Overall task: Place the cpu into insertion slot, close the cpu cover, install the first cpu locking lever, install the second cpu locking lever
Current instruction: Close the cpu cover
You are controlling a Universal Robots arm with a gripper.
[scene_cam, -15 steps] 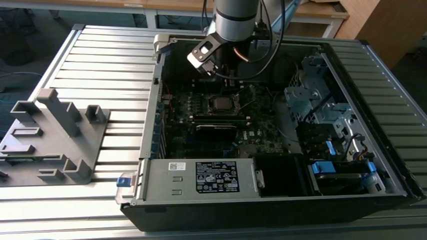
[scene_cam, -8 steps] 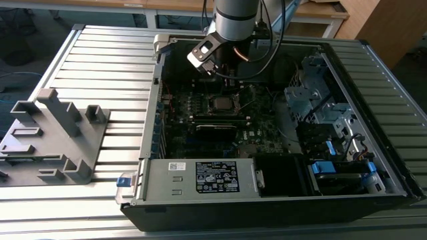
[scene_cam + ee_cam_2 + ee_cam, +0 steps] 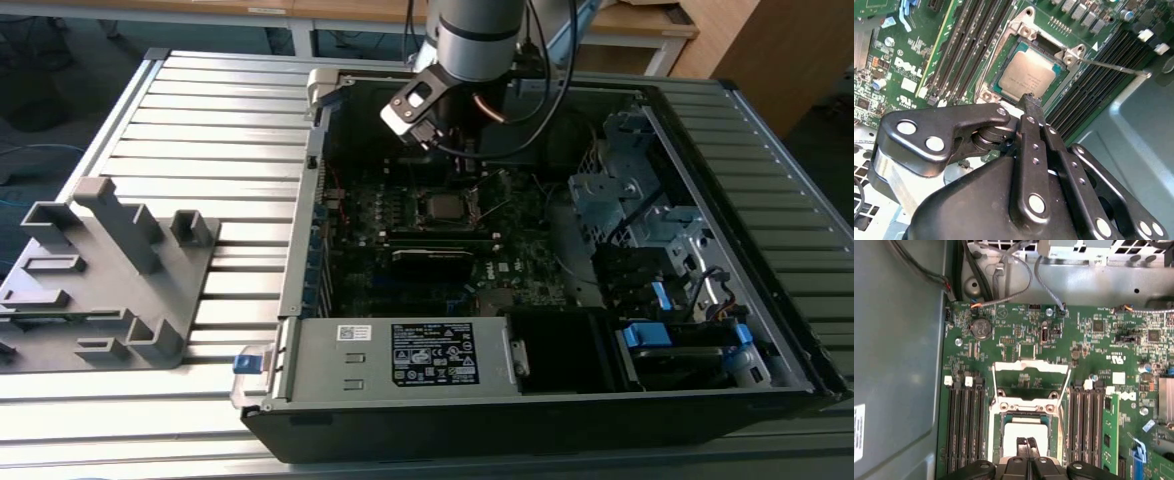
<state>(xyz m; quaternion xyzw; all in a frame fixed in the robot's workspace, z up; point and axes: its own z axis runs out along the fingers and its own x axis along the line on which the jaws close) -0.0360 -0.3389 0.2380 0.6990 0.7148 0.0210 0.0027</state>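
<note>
The cpu (image 3: pixel 1025 76), a flat grey square, lies seated in the insertion slot (image 3: pixel 985 95) on the green motherboard (image 3: pixel 914 65). In the first wrist view the cpu (image 3: pixel 1019 430) lies just below the cpu cover (image 3: pixel 1030 366), a thin silvery frame that stands swung up and open at the socket's hinge side. My gripper (image 3: pixel 1030 99) hovers right above the chip's near edge, its black fingers pressed together with nothing between them; the first wrist view shows the gripper (image 3: pixel 1027 441) the same way. A thin locking lever (image 3: pixel 1109 65) sticks out beside the socket, unlatched. In the exterior view the gripper (image 3: pixel 457 160) hangs over the slot (image 3: pixel 445 207).
Rows of black memory slots (image 3: pixel 961 420) flank the socket on both sides. Cables (image 3: pixel 1004 275) run along the case wall. The power supply (image 3: pixel 400 355) and drive bays (image 3: pixel 641 210) crowd the case. A grey fixture (image 3: pixel 107 280) stands at the exterior view's left.
</note>
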